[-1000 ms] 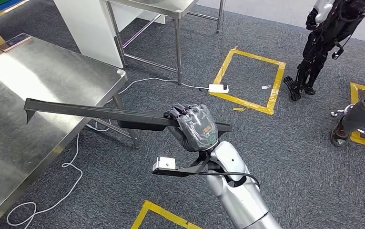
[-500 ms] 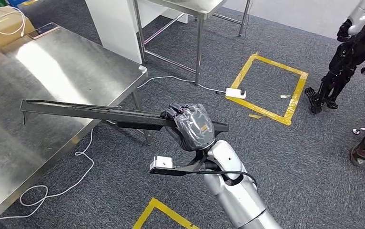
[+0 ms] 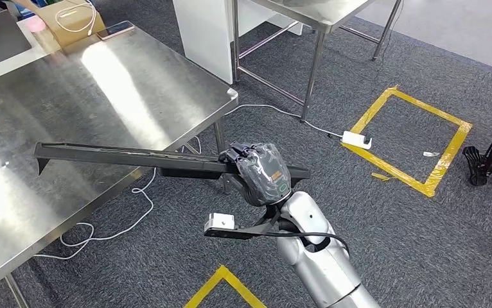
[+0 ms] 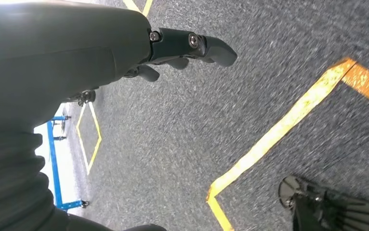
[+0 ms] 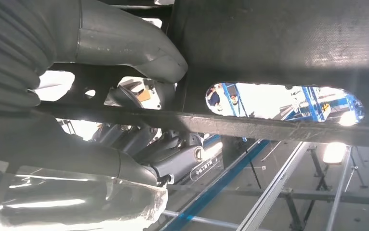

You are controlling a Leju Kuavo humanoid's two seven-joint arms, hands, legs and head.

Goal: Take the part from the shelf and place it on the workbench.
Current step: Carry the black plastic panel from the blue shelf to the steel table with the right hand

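Black and long, the part (image 3: 134,157) sits gripped in the right hand (image 3: 261,172), its far end now over the steel workbench (image 3: 121,83), which fills more of the head view than before. Left hand (image 4: 187,45) hangs over carpet, fingers loosely apart, holding nothing

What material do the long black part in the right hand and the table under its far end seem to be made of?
Long black part: probably moulded plastic or painted metal; it is matt black, thin and without shine, so I cannot decide. The right hand grips it.
Workbench: looks like stainless steel with a brushed finish; it is silver-grey and shows broad, soft reflections of light.
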